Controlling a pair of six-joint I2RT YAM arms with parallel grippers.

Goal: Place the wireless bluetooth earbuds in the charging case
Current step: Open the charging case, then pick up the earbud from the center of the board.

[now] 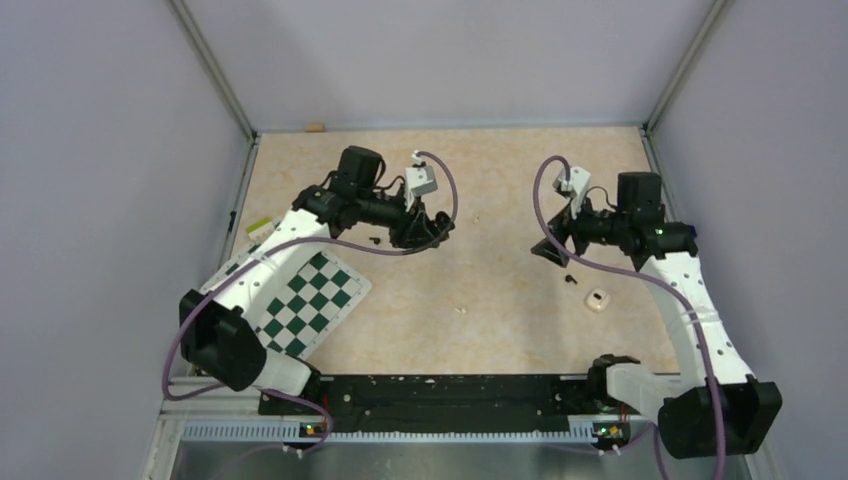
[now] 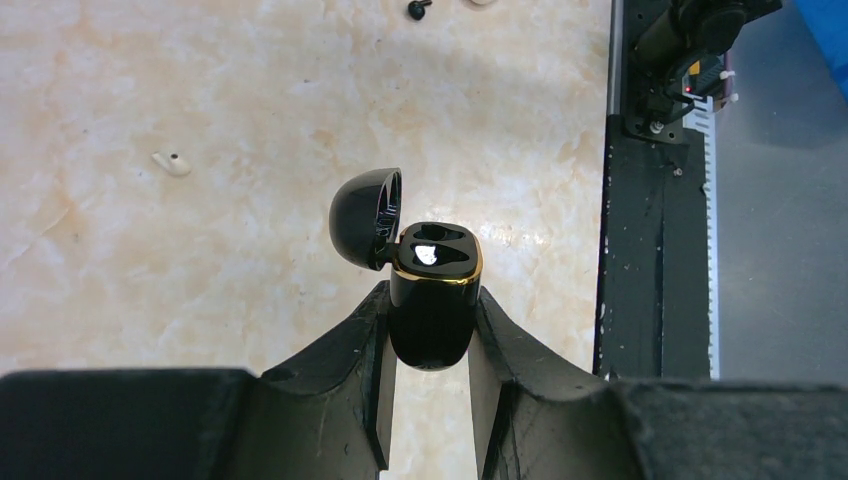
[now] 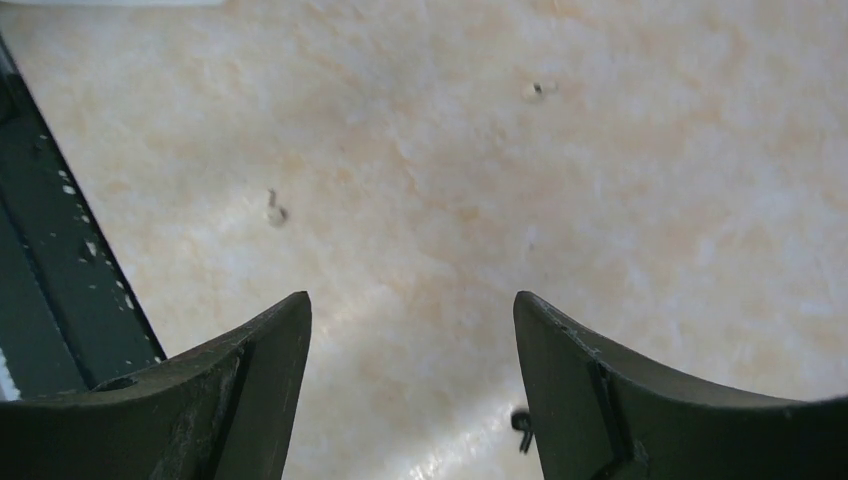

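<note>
Far left, chequered mat [image 1: 310, 300] lies flat on the surface [image 1: 500, 330], a small yellow-green and white thing at its far corner.

L claw [image 2: 430, 292] is clamped on the charging case [image 2: 432, 325]. It's glossy black w/ a gold rim, gripped by its lower body, mouth facing the wrist cam, lid [image 2: 362, 215] swung open to one side. Two wells show inside. One has a bright glare, so can't tell if anything sits in it.

Mid-surface there are two loose white earbuds.

R claw [image 3: 410, 300] hangs over bare surface, fingers wide apart, nothing btwn them. One black earbud [image 1: 570, 280] lies loose just near-side of it. In the R wrist view it peeks out low by the inner edge of the right-hand finger [image 3: 520, 425], so it's off-centre. Just right of the bud is a small cream-white rounded piece [image 1: 597, 299], untouched.

Step in hand, prob.: case is open and presented, bud pickup not yet done.

Next move needs:
- Shift R claw to centre the bud btwn its fingers, then drop to the surface.
- Close gently, as the bud is tiny and glossy and likely to squirt out.
- Carry it left to the case and line it up w/ a free well.
- L claw keeps the case steady and mouth clear.
</note>
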